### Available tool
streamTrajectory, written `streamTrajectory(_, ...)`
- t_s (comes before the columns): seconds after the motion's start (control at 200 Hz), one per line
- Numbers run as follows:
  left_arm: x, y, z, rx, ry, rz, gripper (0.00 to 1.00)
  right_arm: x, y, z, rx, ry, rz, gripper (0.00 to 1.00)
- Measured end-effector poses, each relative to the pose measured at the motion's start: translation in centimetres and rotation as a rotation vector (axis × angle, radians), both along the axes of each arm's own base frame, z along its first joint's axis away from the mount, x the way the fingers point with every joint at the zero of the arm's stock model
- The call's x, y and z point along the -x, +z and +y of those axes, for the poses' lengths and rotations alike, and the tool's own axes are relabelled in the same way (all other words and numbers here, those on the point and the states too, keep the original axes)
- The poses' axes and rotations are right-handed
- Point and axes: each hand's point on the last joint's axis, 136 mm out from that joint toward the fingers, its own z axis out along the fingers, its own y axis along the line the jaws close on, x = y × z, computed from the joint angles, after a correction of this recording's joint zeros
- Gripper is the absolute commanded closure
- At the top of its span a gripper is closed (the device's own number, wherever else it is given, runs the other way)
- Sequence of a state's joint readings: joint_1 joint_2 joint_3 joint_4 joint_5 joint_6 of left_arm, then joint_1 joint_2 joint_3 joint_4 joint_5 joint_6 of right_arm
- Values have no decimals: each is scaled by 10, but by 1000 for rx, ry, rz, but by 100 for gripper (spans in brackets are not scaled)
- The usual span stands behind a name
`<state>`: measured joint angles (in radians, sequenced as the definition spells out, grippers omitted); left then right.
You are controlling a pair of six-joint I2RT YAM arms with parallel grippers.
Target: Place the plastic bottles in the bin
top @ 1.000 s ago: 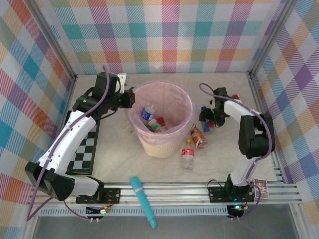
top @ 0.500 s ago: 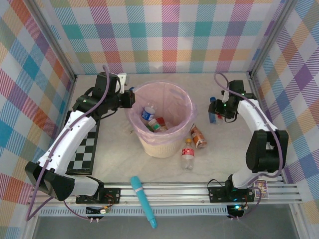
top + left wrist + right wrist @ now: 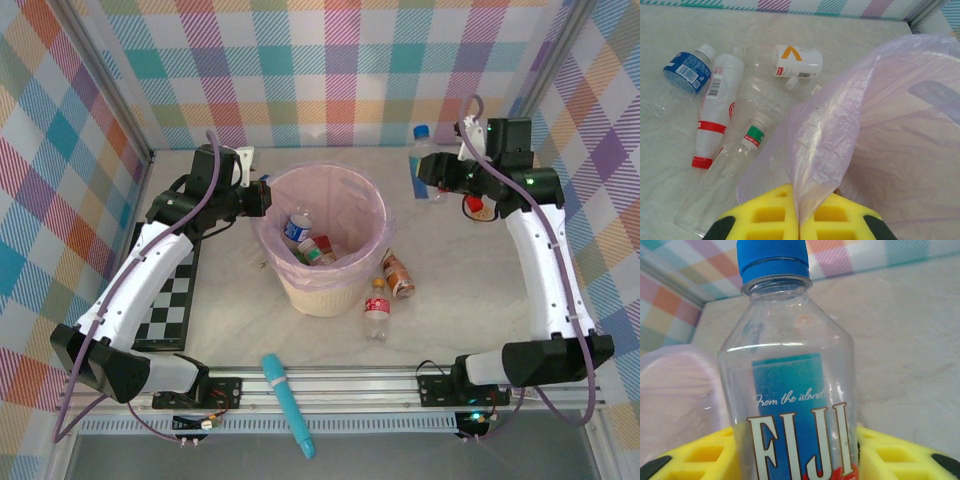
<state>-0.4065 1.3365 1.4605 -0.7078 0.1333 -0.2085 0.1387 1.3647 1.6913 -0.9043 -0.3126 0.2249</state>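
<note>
The cream bin (image 3: 322,290) with its pink-lilac bag stands mid-table, and two bottles (image 3: 298,226) lie inside it. My left gripper (image 3: 262,196) is at the bin's left rim. Its yellow jaws (image 3: 799,220) are shut on the bag's edge (image 3: 840,125). High at the back right, my right gripper (image 3: 428,172) is shut on a clear blue-capped bottle (image 3: 423,150). In the right wrist view that blue-labelled bottle (image 3: 790,390) stands upright between the yellow fingers (image 3: 890,455). An orange-brown labelled bottle (image 3: 398,275) and an orange-capped bottle (image 3: 376,312) lie right of the bin. Several more bottles (image 3: 715,110) lie behind its left side.
A teal stick (image 3: 288,405) lies across the front rail. A checkerboard mat (image 3: 165,300) sits under the left arm. A small red block (image 3: 480,207) rests below the right wrist. Plaid walls close in the back and both sides.
My right gripper closed on the blue-capped bottle beside the bin, then lifted it up. The left arm has not moved.
</note>
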Motion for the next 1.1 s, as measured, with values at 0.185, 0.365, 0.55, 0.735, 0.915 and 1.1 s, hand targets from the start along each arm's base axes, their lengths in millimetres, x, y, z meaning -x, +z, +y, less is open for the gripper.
streamTrajectory(0.185,-1,0,-1,2,-3,0,100,29,23,62,3,178,-49,54)
streamTrajectory(0.365,-1,-1,-1,2,-3,1,100,52,18,125,46,340,-28,54)
streamTrajectory(0.55,-1,-1,-1,2,-3,1,100,63,-19,172,153,433,47,54)
streamTrajectory(0.735,-1,-1,-1,2,-3,1,100,55,-73,186,286,437,155,53)
streamTrajectory(0.915,-1,-1,-1,2,-3,0,100,44,-115,189,385,420,224,49)
streamTrajectory(1.1,-1,-1,-1,1,-1,0,100,40,-152,182,464,397,290,39)
